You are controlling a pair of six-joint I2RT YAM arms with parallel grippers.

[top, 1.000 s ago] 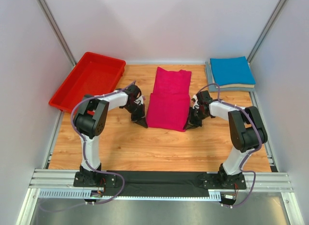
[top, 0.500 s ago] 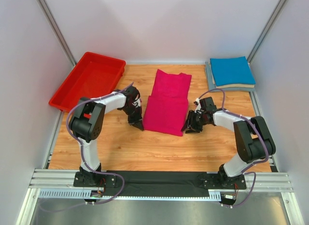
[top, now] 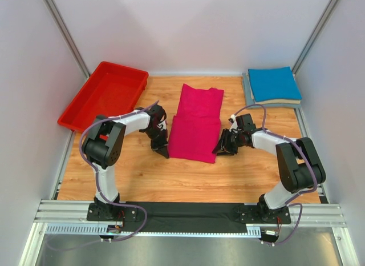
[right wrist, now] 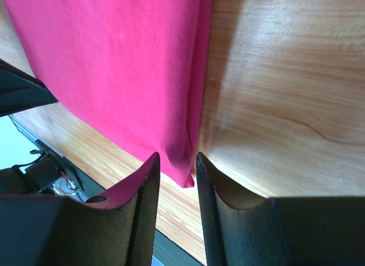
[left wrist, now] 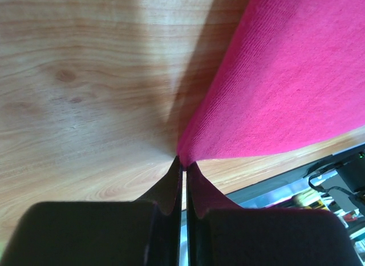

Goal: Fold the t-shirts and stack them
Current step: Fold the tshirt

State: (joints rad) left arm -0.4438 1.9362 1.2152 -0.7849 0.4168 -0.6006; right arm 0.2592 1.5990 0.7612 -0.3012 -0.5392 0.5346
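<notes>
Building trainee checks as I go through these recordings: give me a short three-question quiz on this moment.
1. True or false: the left jaws are pinched shut on a corner of the magenta t-shirt.
2. The folded t-shirt at far right is: A blue; B green; C white.
3. Fill in: the right jaws stand ___, with another corner of the magenta t-shirt between them.
Key: 1 true; 2 A; 3 open.

left gripper (left wrist: 182, 163) pinched closed, right gripper (right wrist: 177, 163) parted
</notes>
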